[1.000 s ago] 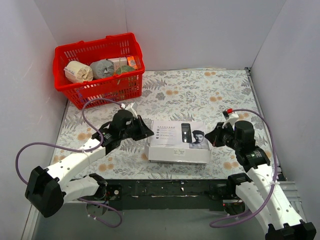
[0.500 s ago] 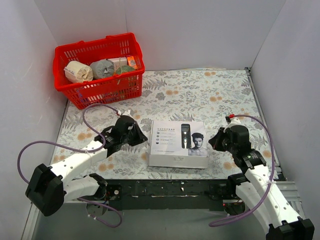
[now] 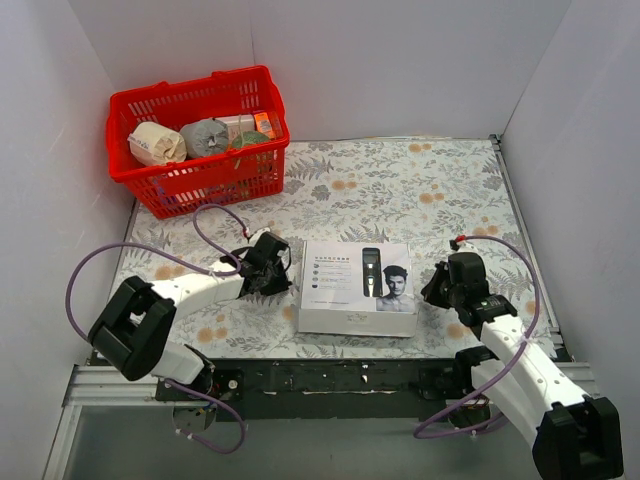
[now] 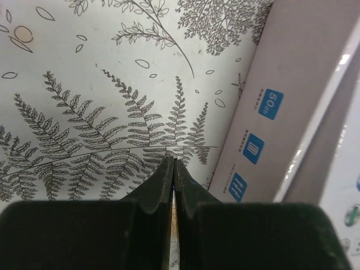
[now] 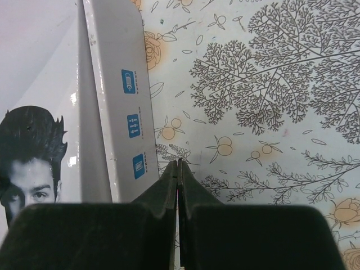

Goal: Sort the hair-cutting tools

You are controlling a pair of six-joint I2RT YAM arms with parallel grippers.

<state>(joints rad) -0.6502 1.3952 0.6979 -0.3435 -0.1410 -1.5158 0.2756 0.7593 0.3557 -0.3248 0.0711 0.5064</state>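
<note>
No hair-cutting tools show in any view; only a printed picture of a clipper appears on the lid of the closed grey-white kit box (image 3: 358, 285). My left gripper (image 3: 284, 276) lies low on the floral mat just left of the box, shut and holding nothing. In the left wrist view its tips (image 4: 173, 161) point at the mat beside the box's side wall (image 4: 292, 107). On the other side of the box my right gripper (image 3: 432, 286) is shut and holds nothing. The right wrist view has its tips (image 5: 179, 162) close to the box's right wall (image 5: 115, 107).
A red basket (image 3: 205, 175) with rolls and packets stands at the back left. White walls close in the floral mat (image 3: 400, 185) on three sides. A black rail (image 3: 330, 375) runs along the near edge between the arm bases.
Both arms have sunk down toward the mat, each gripper ending low beside the box. The box has settled flat and square. Both grippers have stayed shut.
</note>
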